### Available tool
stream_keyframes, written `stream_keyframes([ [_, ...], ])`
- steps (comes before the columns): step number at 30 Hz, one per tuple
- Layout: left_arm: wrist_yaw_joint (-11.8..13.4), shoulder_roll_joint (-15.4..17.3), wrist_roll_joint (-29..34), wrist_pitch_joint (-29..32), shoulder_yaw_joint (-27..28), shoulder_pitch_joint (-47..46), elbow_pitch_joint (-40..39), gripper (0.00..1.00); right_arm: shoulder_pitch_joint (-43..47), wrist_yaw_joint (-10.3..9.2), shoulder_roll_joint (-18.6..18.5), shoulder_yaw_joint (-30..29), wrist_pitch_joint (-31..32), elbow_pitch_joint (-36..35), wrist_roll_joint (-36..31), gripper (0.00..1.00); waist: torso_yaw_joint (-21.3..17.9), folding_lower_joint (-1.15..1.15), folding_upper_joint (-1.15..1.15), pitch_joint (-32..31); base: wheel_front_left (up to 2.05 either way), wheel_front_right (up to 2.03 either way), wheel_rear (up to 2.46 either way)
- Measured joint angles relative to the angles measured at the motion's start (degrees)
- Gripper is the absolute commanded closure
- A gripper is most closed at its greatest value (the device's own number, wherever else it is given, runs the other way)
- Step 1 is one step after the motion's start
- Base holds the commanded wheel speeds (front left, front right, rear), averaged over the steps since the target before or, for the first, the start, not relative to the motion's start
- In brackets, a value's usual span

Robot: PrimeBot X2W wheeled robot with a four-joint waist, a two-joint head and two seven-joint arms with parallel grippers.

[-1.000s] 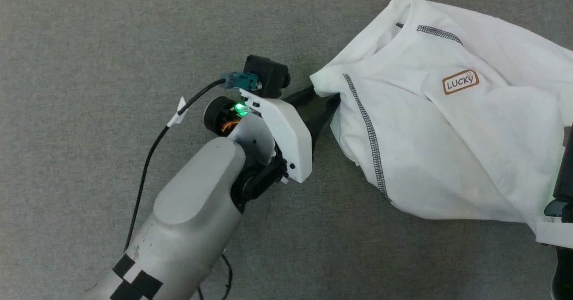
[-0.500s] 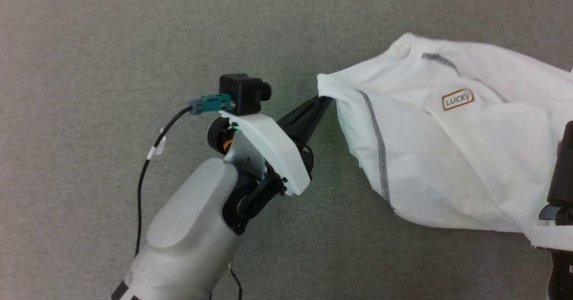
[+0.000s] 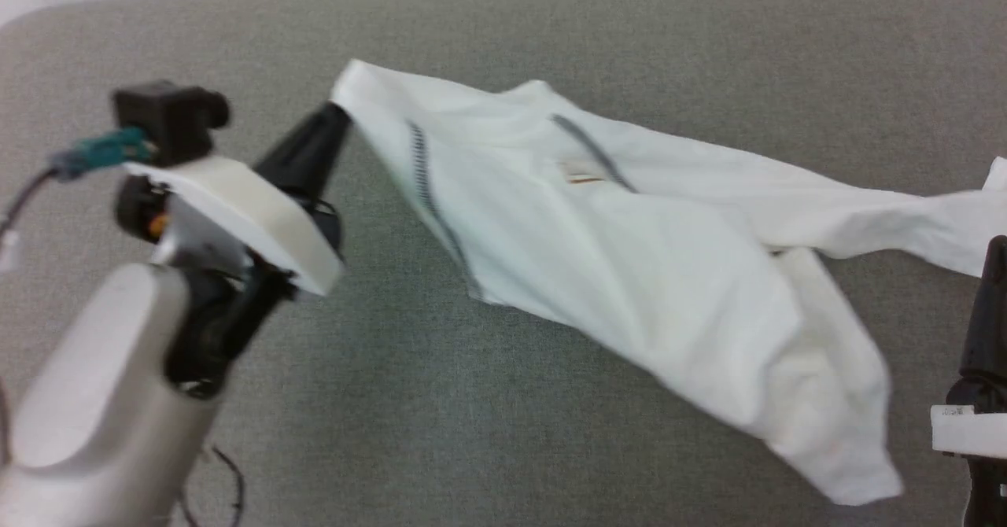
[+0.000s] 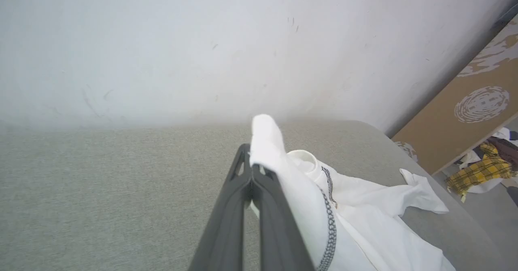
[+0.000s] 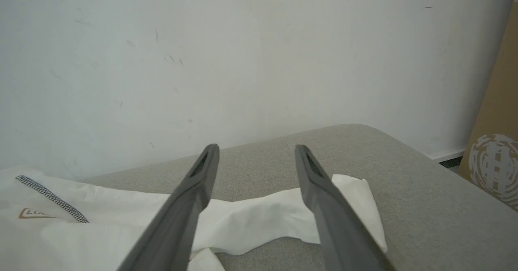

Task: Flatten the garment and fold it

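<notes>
The garment [image 3: 645, 275], a white long-sleeved shirt with dark zigzag seams, hangs stretched across the grey table. My left gripper [image 3: 340, 114] is shut on its upper left corner and holds that corner up. In the left wrist view the closed fingers [image 4: 243, 194] pinch a fold of the garment [image 4: 364, 222] near the collar. One sleeve [image 3: 905, 220] trails to the right. My right gripper [image 5: 255, 147] is open and hovers above that sleeve [image 5: 263, 218] without touching it. Its dark finger [image 3: 990, 315] shows at the right edge of the head view.
The grey fabric-covered table [image 3: 393, 401] ends at a white wall [image 4: 202, 40] behind. A brown cardboard panel [image 4: 465, 121] leans at the right, with a heap of clothes [image 4: 481, 170] on the floor beside it.
My left gripper has shut on the garment's corner and drawn it up and to the left, stretching the shirt out. The head camera has also shifted. The right gripper stays open.
</notes>
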Motion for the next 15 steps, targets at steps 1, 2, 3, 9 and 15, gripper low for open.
stream_keyframes([
  [1, 0.7, 1.3, 0.2, 0.8, 0.6, 0.0, -0.9, 1.00, 0.0, 0.00, 0.0, -0.1, 0.0, 0.0, 0.0, 0.00, -0.1, 0.00, 0.00, 0.0, 0.00, 0.00, 0.00],
  [2, 1.2, 2.2, 0.2, 1.6, 1.0, 0.0, -1.5, 1.00, 0.0, 0.00, 0.0, -0.1, 0.0, 0.0, 0.1, 0.00, -0.2, 0.00, 0.00, 0.0, 0.00, 0.00, 0.00],
  [3, 1.4, 3.0, 0.7, 2.3, 0.9, -0.1, -1.7, 1.00, 0.0, 0.00, 0.0, -0.1, 0.0, 0.0, 0.2, 0.00, -0.3, 0.01, 0.00, 0.1, 0.00, 0.00, 0.00],
  [9, 1.7, -1.0, 3.8, 3.0, -4.9, -0.2, -0.4, 1.00, 0.0, 0.00, 0.0, 0.2, 0.0, 0.3, 0.7, 0.00, -1.1, 0.01, 0.00, 0.8, 0.00, 0.00, 0.00],
  [15, -1.5, -15.1, 4.3, 0.4, -15.3, -1.1, 7.0, 1.00, -0.2, 0.00, 0.0, 0.8, 0.0, 0.6, 0.8, 0.00, -1.8, 0.02, 0.00, 2.0, 0.00, 0.00, 0.00],
])
